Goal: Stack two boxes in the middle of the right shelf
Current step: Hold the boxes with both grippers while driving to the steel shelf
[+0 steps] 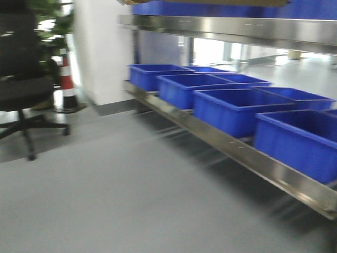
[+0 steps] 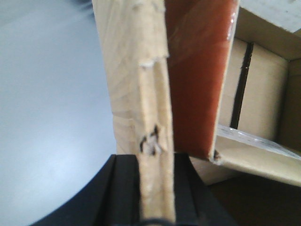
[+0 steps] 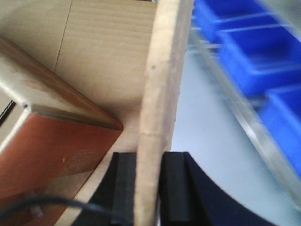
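Note:
I hold one brown cardboard box by two opposite walls. My left gripper [image 2: 155, 188] is shut on the box's left wall [image 2: 141, 84]; the open inside with a taped flap [image 2: 197, 75] lies to its right. My right gripper [image 3: 149, 188] is shut on the box's right wall [image 3: 162, 75], with the inside and a brown taped flap [image 3: 51, 141] to its left. In the front view only a thin brown edge of the box [image 1: 205, 2] shows at the top. The steel shelf [image 1: 226, 27] stands at the right, its middle rail shiny. A second, smaller box sits inside the one I hold.
Several blue plastic bins [image 1: 231, 108] fill the shelf's lowest tier [image 1: 237, 153]; they also show in the right wrist view [image 3: 249, 52]. More blue shows on the tier above. A black office chair [image 1: 21, 79], a white pillar [image 1: 102, 47] and a red-white cone [image 1: 67, 79] stand at the left. Grey floor [image 1: 131, 195] lies ahead.

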